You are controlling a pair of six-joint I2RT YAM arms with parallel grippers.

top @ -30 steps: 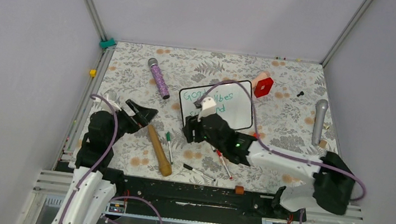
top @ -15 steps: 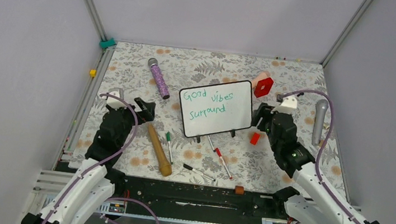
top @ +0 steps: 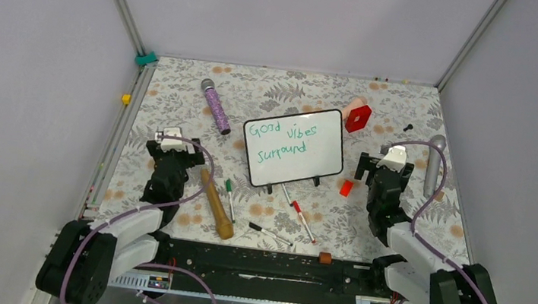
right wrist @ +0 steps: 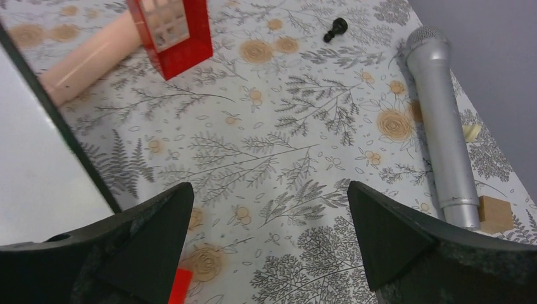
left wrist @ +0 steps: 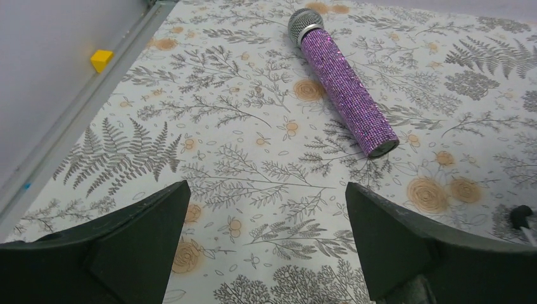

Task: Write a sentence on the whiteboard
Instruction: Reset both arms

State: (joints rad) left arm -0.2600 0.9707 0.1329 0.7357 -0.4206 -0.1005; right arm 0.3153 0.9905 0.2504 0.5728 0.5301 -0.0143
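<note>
The left gripper (left wrist: 266,187) is spread wide and holds nothing, its dark wedge-shaped fingers (left wrist: 133,244) poised over bare cloth. The right gripper (right wrist: 269,187) is spread just as wide and is equally empty. The bench (top: 180,96) is covered with a pale sheet printed with grey ferns and tan roses, enclosed by plain lilac-grey walls with aluminium posts at the back corners.

The whiteboard (top: 314,161) stands mid-bench between the two arms, apart from both. It has a smooth white face, a thin black frame and rounded corners. The sentence (top: 264,130) runs across it in green, in two lines: "Good vibes" above "surround".

Ahead of the left gripper lies a purple glitter microphone (left wrist: 345,88) with a silver mesh head. A small yellow cube (left wrist: 101,60) sits by the side rail. Ahead of the right gripper lie a matt silver microphone (right wrist: 443,126), a glossy red block (right wrist: 171,28) against a pink cylinder (right wrist: 88,60), and a little wooden cube (right wrist: 494,213).
</note>
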